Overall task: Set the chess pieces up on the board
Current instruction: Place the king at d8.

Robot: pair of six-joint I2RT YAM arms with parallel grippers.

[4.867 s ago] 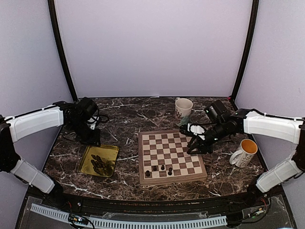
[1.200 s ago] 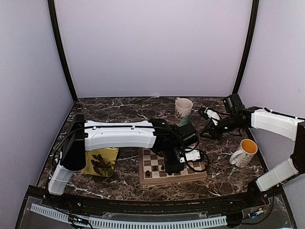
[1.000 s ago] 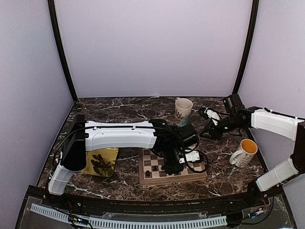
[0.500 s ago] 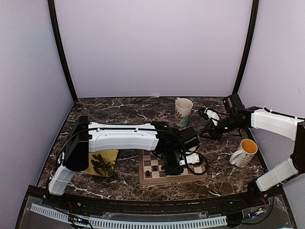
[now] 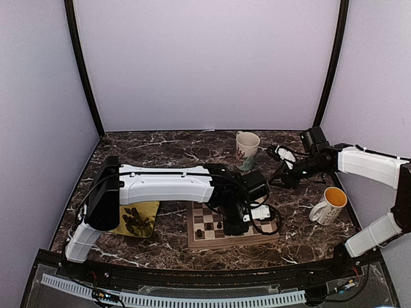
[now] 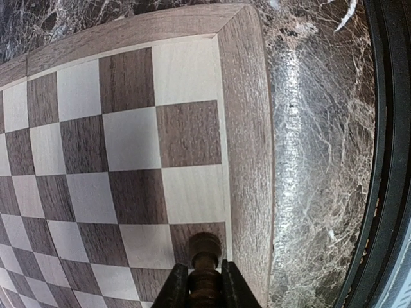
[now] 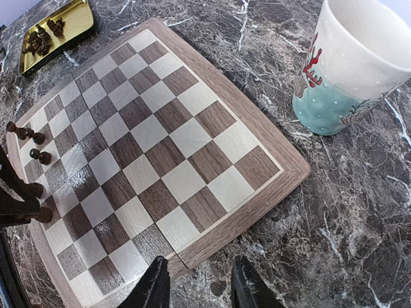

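The board [image 5: 258, 237] lies mid-table, mostly under my left arm. My left gripper [image 5: 235, 225] is over its near row, shut on a dark chess piece [image 6: 205, 253]. It holds the piece upright over a dark edge square by the wooden rim [image 6: 245, 147]. I cannot tell whether the piece touches the square. Three pieces [image 5: 209, 226] stand on the two nearest rows and also show in the right wrist view [image 7: 38, 156]. My right gripper [image 5: 280, 172] is open and empty, just off the board's [image 7: 160, 141] far right corner.
A gold tray [image 5: 146, 206] with several loose pieces lies left of the board; it also shows in the right wrist view [image 7: 76, 18]. A white and teal mug [image 5: 247, 146] stands behind the board. A white mug with an orange inside [image 5: 329, 205] stands at the right.
My left arm has swung from beside the tray across to the board's near row with a piece. My right gripper has pulled back off the board. Over the last second almost nothing moved.
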